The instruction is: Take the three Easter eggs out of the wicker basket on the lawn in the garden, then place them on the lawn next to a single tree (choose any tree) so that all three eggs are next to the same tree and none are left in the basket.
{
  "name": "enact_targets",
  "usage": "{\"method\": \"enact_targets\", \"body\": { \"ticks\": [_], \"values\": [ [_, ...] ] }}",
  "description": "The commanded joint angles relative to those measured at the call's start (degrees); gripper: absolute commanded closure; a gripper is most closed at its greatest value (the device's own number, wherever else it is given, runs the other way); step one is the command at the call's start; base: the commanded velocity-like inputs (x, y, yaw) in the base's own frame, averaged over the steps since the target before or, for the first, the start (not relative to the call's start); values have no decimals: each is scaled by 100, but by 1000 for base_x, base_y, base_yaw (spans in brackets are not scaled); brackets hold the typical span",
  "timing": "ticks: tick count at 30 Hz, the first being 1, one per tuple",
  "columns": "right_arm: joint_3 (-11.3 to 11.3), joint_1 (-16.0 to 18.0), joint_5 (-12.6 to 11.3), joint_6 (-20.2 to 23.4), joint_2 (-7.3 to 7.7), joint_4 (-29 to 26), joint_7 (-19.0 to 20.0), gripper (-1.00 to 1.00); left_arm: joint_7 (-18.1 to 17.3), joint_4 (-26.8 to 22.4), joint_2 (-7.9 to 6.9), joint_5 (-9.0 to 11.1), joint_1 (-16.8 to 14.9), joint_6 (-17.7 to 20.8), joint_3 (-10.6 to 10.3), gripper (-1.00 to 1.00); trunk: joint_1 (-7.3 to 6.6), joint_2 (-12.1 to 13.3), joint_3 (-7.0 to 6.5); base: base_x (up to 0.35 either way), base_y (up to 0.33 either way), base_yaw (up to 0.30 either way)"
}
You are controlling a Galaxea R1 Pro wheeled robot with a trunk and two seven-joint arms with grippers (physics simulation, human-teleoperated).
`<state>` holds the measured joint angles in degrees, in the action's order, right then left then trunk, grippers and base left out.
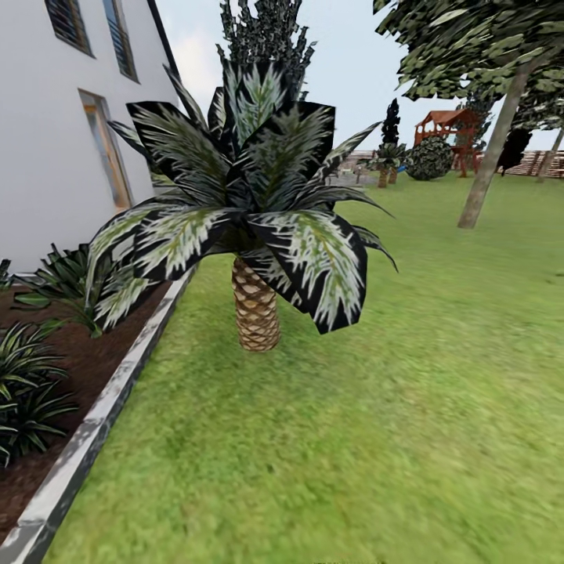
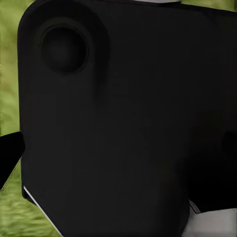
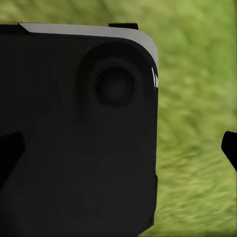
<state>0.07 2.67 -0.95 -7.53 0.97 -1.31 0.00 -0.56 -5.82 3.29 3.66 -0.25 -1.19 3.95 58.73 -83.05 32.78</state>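
Note:
The lawn [image 1: 407, 407] stretches ahead and to the right. A tree [image 1: 492, 153] with a smooth pale leaning trunk stands on it at the far right. The Easter eggs and the wicker basket are out of view. In the left wrist view my left gripper [image 2: 118, 158] hangs in front of a black part of my own body, one dark fingertip [image 2: 9, 159] at the picture's edge over grass. My right gripper [image 3: 118, 150] has its fingertips [image 3: 230, 148] wide apart with nothing held, grass beyond.
A scaly-trunked palm [image 1: 256, 309] stands close ahead. A grey stone edge [image 1: 102, 407] borders a soil bed [image 1: 47, 368] with low plants beside a white house wall [image 1: 47, 141]. Far back are a wooden playset [image 1: 448, 129] and a round bush [image 1: 429, 159].

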Motion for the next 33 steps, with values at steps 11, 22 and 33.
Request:
{"method": "enact_targets", "body": {
  "ticks": [11, 22, 33],
  "values": [
    [1, 5, -17, -21, 3, 8, 0, -100, -6, 2, -4, 38, 0, -13, 36, -100, 0, -3, 5, 0, 0, -295],
    [1, 5, -19, -21, 0, 8, 0, -100, -6, 3, -4, 38, 1, -13, 36, -100, 0, -3, 5, 0, 0, -295],
    [1, 5, -19, -21, 6, 8, -1, -100, -6, 2, -4, 38, -1, -13, 36, -100, 0, -3, 5, 0, 0, -295]
  ]
}}
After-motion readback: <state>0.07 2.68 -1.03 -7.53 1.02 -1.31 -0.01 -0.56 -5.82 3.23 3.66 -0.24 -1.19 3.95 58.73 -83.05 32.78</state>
